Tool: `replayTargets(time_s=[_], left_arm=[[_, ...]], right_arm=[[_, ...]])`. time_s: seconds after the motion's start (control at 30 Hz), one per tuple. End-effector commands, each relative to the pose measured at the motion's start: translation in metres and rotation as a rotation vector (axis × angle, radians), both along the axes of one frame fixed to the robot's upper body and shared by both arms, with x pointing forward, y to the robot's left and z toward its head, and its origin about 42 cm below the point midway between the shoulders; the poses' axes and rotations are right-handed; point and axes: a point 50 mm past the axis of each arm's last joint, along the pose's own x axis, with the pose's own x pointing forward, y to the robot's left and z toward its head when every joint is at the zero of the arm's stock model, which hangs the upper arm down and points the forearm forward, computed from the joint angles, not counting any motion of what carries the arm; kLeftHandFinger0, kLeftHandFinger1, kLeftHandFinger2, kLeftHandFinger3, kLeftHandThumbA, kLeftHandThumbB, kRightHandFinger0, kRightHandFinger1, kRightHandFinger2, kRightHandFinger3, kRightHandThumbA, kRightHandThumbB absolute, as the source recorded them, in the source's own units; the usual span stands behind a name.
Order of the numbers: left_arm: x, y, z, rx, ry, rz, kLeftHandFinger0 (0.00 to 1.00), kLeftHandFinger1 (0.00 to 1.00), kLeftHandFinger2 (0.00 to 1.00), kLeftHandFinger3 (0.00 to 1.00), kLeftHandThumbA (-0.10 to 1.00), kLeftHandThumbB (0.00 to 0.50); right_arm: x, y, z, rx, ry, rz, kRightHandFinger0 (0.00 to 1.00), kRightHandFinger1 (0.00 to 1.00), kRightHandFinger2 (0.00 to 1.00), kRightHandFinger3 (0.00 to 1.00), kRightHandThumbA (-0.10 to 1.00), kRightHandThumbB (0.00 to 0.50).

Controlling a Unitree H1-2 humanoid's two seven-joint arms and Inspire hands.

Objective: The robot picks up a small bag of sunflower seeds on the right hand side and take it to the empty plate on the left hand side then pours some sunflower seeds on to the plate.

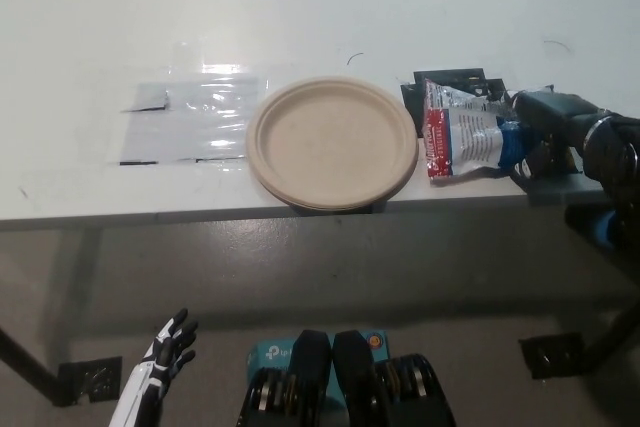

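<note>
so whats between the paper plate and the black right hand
In the head view, the seed bag lies there on the table, right of the plate, with the right hand at its right end.

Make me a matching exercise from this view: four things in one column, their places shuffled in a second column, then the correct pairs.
Things:
1. paper plate
2. sunflower seed bag
3. left hand
4. clear plastic sheet

Places:
A. low at the picture's lower left, off the table
B. at the table's near edge, in the middle
C. at the right hand, right of the plate
D. flat on the table, left of the plate

Pairs: 1-B, 2-C, 3-A, 4-D
</note>
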Motion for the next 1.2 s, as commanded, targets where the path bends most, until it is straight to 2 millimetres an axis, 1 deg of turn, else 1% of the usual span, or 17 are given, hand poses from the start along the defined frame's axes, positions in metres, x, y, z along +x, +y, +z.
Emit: replayTargets(time_s=[0.0, 0.17, 0.23, 0.3, 0.47, 0.57, 0.7, 0.8, 0.83, 0.87, 0.97, 1.0, 1.03, 1.07, 1.1, 1.13, 1.17], left_arm=[[0.004, 0.003, 0.01, -0.002, -0.057, 0.0, 1.0, 1.0, 1.0, 1.0, 1.0, 0.173], [0.004, 0.003, 0.011, -0.004, -0.062, -0.001, 1.0, 1.0, 1.0, 1.0, 1.0, 0.159], [0.004, 0.003, 0.011, -0.001, -0.06, 0.002, 1.0, 1.0, 1.0, 1.0, 1.0, 0.16], [0.003, 0.004, 0.01, -0.005, -0.06, 0.003, 1.0, 1.0, 1.0, 1.0, 1.0, 0.172], [0.003, 0.004, 0.01, -0.003, -0.062, 0.002, 1.0, 1.0, 1.0, 1.0, 1.0, 0.162], [0.006, 0.005, 0.012, -0.004, -0.067, 0.006, 1.0, 1.0, 1.0, 1.0, 1.0, 0.168], [0.007, 0.005, 0.012, -0.002, -0.068, 0.01, 1.0, 1.0, 1.0, 1.0, 1.0, 0.175], [0.007, 0.005, 0.012, -0.005, -0.072, 0.006, 1.0, 1.0, 1.0, 1.0, 1.0, 0.163], [0.005, 0.007, 0.012, -0.006, -0.071, 0.004, 1.0, 1.0, 1.0, 1.0, 1.0, 0.162], [0.006, 0.007, 0.012, -0.007, -0.072, 0.003, 1.0, 1.0, 1.0, 1.0, 1.0, 0.16], [0.006, 0.007, 0.012, -0.013, -0.071, 0.006, 1.0, 1.0, 1.0, 1.0, 1.0, 0.159], [0.006, 0.007, 0.013, -0.009, -0.07, 0.007, 1.0, 1.0, 1.0, 1.0, 1.0, 0.159], [0.006, 0.008, 0.014, -0.005, -0.072, 0.01, 1.0, 1.0, 1.0, 1.0, 1.0, 0.157], [0.006, 0.008, 0.014, -0.002, -0.071, 0.011, 1.0, 1.0, 1.0, 1.0, 1.0, 0.157], [0.004, 0.009, 0.014, -0.004, -0.072, 0.01, 1.0, 1.0, 1.0, 1.0, 1.0, 0.144], [0.005, 0.01, 0.015, -0.004, -0.074, 0.009, 1.0, 1.0, 1.0, 1.0, 1.0, 0.142], [0.005, 0.01, 0.016, -0.007, -0.076, 0.008, 1.0, 1.0, 1.0, 1.0, 1.0, 0.134]], right_arm=[[0.013, 0.006, 0.041, -0.024, -0.103, 0.024, 1.0, 1.0, 1.0, 1.0, 0.7, 0.5], [0.013, 0.007, 0.041, -0.027, -0.111, 0.024, 1.0, 1.0, 1.0, 1.0, 0.69, 0.5], [0.014, 0.007, 0.04, -0.025, -0.11, 0.024, 1.0, 1.0, 1.0, 1.0, 0.69, 0.5], [0.014, 0.007, 0.04, -0.03, -0.101, 0.025, 1.0, 1.0, 1.0, 1.0, 0.7, 0.5], [0.015, 0.006, 0.039, -0.047, -0.061, 0.019, 1.0, 1.0, 1.0, 1.0, 0.67, 0.5], [0.018, 0.007, 0.041, -0.054, -0.042, 0.012, 1.0, 1.0, 1.0, 1.0, 0.67, 0.5], [0.021, 0.005, 0.036, -0.08, -0.021, 0.0, 1.0, 1.0, 1.0, 1.0, 0.66, 0.5], [0.026, 0.002, 0.029, -0.096, -0.018, -0.014, 1.0, 1.0, 1.0, 1.0, 0.65, 0.5], [0.028, 0.002, 0.023, -0.096, -0.009, -0.028, 1.0, 1.0, 1.0, 1.0, 0.64, 0.5], [0.03, 0.002, 0.023, -0.097, -0.009, -0.033, 1.0, 1.0, 1.0, 1.0, 0.63, 0.5], [0.047, 0.0, 0.017, -0.12, 0.001, -0.106, 1.0, 1.0, 1.0, 1.0, 0.59, 0.5], [0.056, -0.004, 0.016, -0.147, -0.006, -0.165, 1.0, 1.0, 1.0, 1.0, 0.56, 0.5], [0.06, -0.003, 0.015, -0.155, -0.02, -0.179, 1.0, 1.0, 1.0, 1.0, 0.53, 0.5], [0.063, -0.003, 0.014, -0.167, -0.038, -0.194, 1.0, 1.0, 1.0, 1.0, 0.52, 0.5], [0.066, -0.005, 0.013, -0.187, -0.088, -0.222, 1.0, 1.0, 1.0, 1.0, 0.44, 0.5], [0.068, -0.006, 0.012, -0.183, -0.098, -0.232, 1.0, 1.0, 1.0, 1.0, 0.38, 0.5], [0.07, -0.008, 0.011, -0.204, -0.135, -0.244, 0.99, 1.0, 1.0, 1.0, 0.38, 0.5]])
